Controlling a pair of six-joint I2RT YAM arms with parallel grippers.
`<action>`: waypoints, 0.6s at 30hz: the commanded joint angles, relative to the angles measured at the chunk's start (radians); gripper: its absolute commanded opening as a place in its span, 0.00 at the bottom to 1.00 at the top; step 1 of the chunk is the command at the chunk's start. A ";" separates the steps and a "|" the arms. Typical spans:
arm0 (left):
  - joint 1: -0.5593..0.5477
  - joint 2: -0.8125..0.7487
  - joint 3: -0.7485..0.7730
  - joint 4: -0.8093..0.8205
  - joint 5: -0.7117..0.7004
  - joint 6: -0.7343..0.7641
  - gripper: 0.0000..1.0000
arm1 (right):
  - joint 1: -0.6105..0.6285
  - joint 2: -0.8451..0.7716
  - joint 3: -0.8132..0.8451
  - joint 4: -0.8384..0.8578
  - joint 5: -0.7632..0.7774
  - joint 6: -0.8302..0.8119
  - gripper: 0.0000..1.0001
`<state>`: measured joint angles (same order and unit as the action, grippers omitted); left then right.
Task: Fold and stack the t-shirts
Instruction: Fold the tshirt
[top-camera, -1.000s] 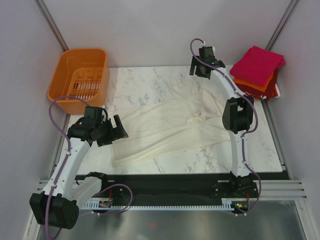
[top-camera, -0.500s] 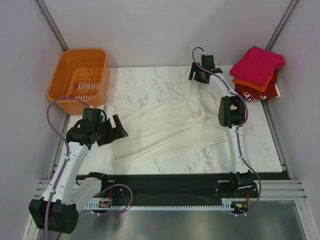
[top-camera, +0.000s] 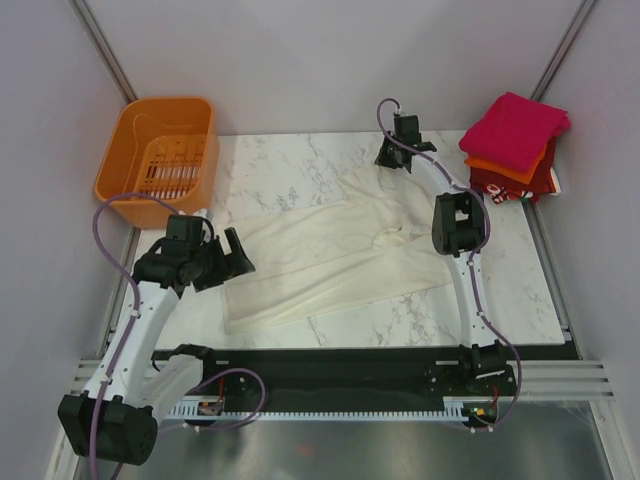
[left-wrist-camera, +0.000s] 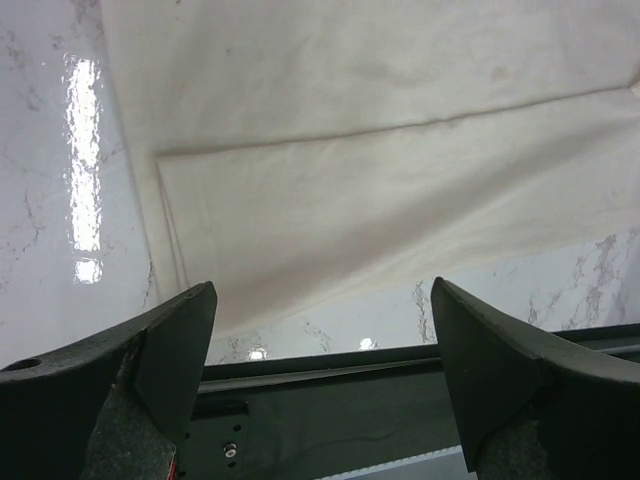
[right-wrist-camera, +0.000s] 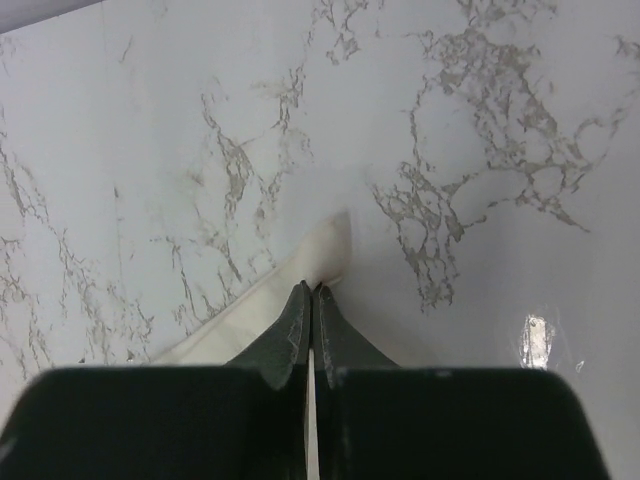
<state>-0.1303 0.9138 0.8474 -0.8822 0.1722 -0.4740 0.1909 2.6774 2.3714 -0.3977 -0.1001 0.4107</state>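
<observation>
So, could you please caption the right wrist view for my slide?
Right pincer shut on a corner of the cream-white t-shirt on the marble table.

The cream shirt's (right-wrist-camera: 298, 266) corner vanishes under the right gripper (right-wrist-camera: 312, 292); at the top view's two o'clock, the dark red shirt (top-camera: 540, 178) lies mostly covered.

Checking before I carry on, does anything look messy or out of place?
The folded stack at the far right corner is askew: the magenta t-shirt on top sits turned off the orange t-shirt and dark red t-shirt beneath, and it seems to overhang the table edge. The cream t-shirt is just mid-fold.
</observation>
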 joint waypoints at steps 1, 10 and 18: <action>0.000 0.071 0.030 0.060 -0.078 -0.022 0.96 | 0.005 0.048 -0.024 -0.006 -0.004 0.019 0.00; 0.000 0.588 0.375 0.074 -0.344 0.034 0.94 | -0.014 -0.207 -0.467 0.334 -0.015 0.062 0.00; 0.004 0.910 0.616 0.089 -0.543 0.077 0.81 | -0.033 -0.366 -0.753 0.505 -0.067 0.112 0.00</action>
<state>-0.1303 1.7721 1.3838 -0.8070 -0.2249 -0.4454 0.1696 2.3631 1.6943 0.0650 -0.1379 0.4976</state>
